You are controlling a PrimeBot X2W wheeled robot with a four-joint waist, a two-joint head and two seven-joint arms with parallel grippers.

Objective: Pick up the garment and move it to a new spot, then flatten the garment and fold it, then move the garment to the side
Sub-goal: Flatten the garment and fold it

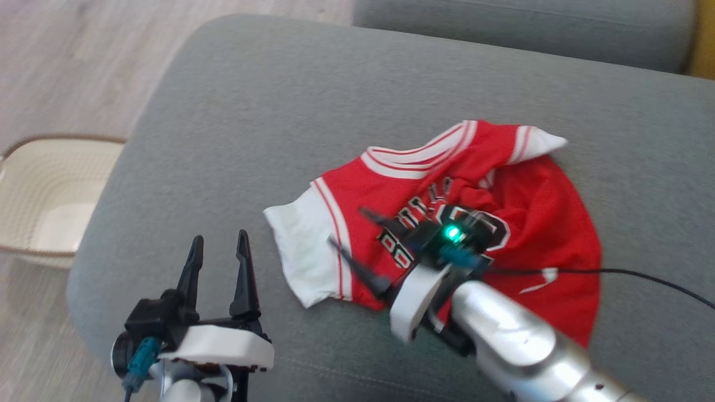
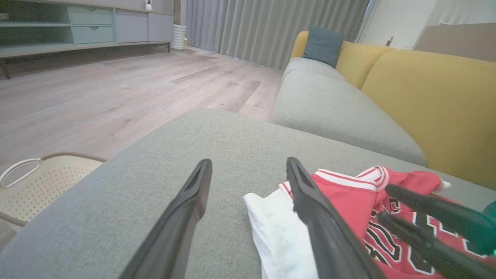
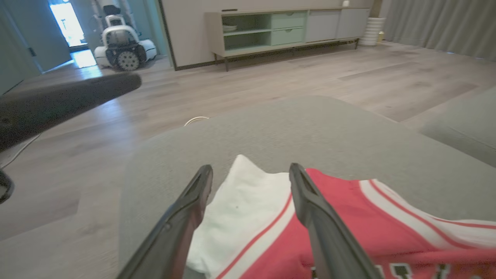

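Observation:
The garment [image 1: 530,223] is a red jersey with white trim and black lettering. It lies crumpled on the grey sofa seat [image 1: 279,111], with a white sleeve stretched toward the left. My right gripper [image 1: 346,226] hangs over the jersey's left part, fingers pointing up-left and open, holding nothing. In the right wrist view the right gripper [image 3: 251,168] has its fingers spread above the white sleeve of the garment [image 3: 248,209]. My left gripper [image 1: 219,240] stands open over bare cushion, left of the sleeve. The left wrist view shows the left gripper [image 2: 248,162] beside the garment [image 2: 348,193].
A cream perforated basket [image 1: 50,190] sits on the wood floor left of the seat. A yellow sofa back [image 2: 426,100] rises behind the cushions. A black cable [image 1: 614,272] trails from my right arm across the jersey. Another wheeled robot [image 3: 122,46] stands far across the room.

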